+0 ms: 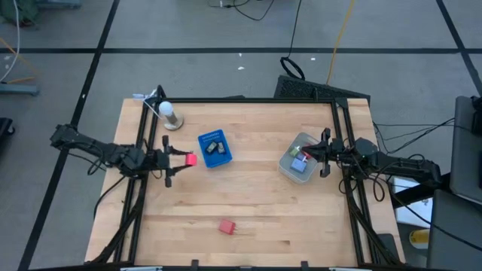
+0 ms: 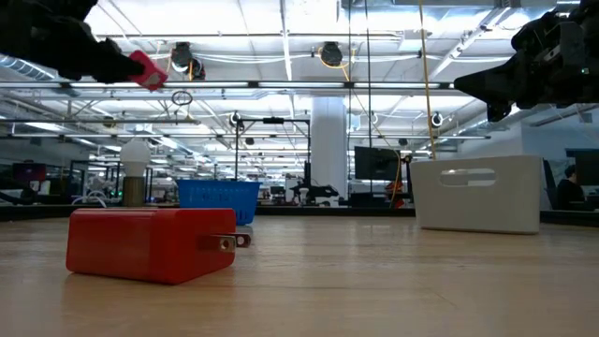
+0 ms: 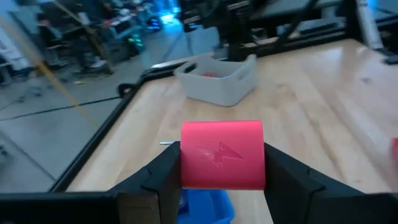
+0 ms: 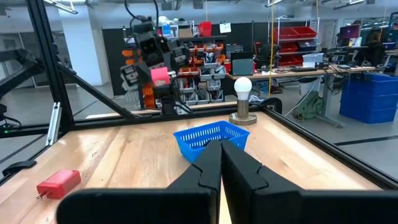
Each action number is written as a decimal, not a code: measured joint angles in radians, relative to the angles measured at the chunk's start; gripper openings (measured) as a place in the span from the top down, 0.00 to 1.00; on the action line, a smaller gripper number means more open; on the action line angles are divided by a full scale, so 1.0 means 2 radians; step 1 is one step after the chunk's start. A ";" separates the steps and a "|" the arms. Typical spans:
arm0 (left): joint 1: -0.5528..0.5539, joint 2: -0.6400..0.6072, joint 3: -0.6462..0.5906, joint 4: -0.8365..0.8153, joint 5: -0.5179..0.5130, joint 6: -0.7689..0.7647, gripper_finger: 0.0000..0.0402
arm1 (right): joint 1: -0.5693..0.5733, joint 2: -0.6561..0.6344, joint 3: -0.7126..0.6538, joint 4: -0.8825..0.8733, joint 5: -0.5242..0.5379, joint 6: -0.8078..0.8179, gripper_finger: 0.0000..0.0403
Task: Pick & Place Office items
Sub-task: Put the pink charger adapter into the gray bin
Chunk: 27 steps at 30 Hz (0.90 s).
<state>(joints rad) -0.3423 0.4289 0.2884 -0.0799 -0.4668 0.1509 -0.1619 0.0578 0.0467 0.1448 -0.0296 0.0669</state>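
Pink rounded block (image 3: 222, 154): your left gripper (image 3: 222, 163) jaws clamp it above the surface (image 1: 248, 196); right gripper (image 4: 221, 163) jaws closed, empty.

Grey concrete floor (image 1: 188, 30) w/ dark seam lines, black & yellow cables across it. Big open workshop: white ceiling beams (image 2: 299, 86), round lamps, white pillar (image 2: 329, 150), red storage bins on shelves (image 4: 297, 34), monitors on benches.

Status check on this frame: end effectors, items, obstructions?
Left end effector shut on pink rounded block, raised near blue mesh basket. Right end effector shut, empty. Nothing blocking.
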 joint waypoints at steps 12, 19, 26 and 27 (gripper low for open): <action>0.001 -0.101 -0.090 0.076 0.003 0.012 0.56 | 0.000 0.000 0.000 0.000 0.001 0.000 0.99; 0.001 -0.108 -0.100 0.070 0.011 0.012 0.56 | 0.000 0.000 0.000 0.000 0.001 -0.002 0.99; 0.001 -0.108 -0.108 0.068 0.012 0.002 0.56 | 0.000 0.000 0.000 0.000 0.001 -0.006 0.99; 0.001 -0.108 -0.109 0.068 0.013 0.002 0.56 | 0.000 0.000 0.000 0.000 0.001 -0.006 0.99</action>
<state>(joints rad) -0.3412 0.2127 0.0703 0.0551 -0.4416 0.1547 -0.1619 0.0578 0.0467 0.1452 -0.0277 0.0551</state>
